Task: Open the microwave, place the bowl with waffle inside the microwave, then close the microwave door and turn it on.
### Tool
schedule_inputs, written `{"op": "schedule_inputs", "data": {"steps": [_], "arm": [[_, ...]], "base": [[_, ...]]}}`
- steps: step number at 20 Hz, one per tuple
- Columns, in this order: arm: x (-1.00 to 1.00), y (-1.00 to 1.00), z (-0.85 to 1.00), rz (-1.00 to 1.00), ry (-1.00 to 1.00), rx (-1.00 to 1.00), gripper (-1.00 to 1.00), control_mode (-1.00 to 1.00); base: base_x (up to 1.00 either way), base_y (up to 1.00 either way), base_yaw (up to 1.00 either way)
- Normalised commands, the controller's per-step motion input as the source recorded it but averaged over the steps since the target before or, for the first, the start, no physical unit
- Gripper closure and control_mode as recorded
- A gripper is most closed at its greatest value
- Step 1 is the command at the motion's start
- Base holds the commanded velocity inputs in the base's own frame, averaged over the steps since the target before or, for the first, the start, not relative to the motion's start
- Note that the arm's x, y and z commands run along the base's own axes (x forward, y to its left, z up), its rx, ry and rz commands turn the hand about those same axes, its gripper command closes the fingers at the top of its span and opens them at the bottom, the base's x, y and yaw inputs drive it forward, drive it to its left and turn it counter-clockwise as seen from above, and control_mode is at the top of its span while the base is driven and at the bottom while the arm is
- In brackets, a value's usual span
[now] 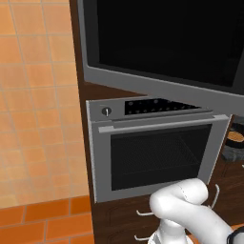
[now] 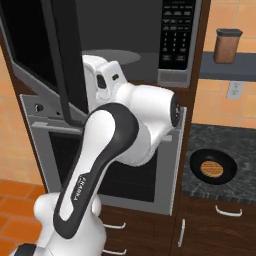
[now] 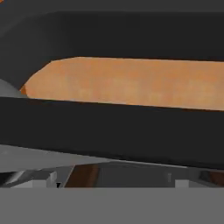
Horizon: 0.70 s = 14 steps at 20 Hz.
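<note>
The microwave door [image 2: 47,55] stands swung out on its left hinge, a black glass panel edged in grey that fills the upper left of the right base view and the top of the left base view. Behind it the microwave [image 2: 125,55] cavity lies open, its pale turntable at upper centre and the keypad panel to the right. The bowl with waffle [image 2: 212,167] sits on the dark worktop [image 2: 225,145] at the lower right of that view, well apart from the cavity and untouched.

The step in hand looks like finishing the door swing. In the hand view a dark bar crosses the frame close in front of the camera, probably the door's handle or edge, though I cannot tell whether anything touches it. The claw stands wide, holding nothing.

To do this well, push the door fully clear, then draw the arm [image 2: 110,150] back without catching the panel. The silver oven [image 1: 152,152] below must stay untouched. Approach the bowl from above, gripping its rim so the waffle stays level.
</note>
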Motion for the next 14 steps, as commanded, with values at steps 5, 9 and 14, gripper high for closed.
{"op": "schedule_inputs", "data": {"steps": [5,9,14], "arm": [[-0.96,0.71,0.02,0.21,-0.03,-0.07,-1.0,-1.0],[-0.77,0.75,0.0,0.13,-0.02,-0.03,-1.0,-1.0],[-0.39,0.73,0.0,0.05,-0.01,0.0,-1.0,-1.0]], "base": [[0.0,0.0,0.0],[0.0,0.0,0.0],[0.0,0.0,0.0]]}}
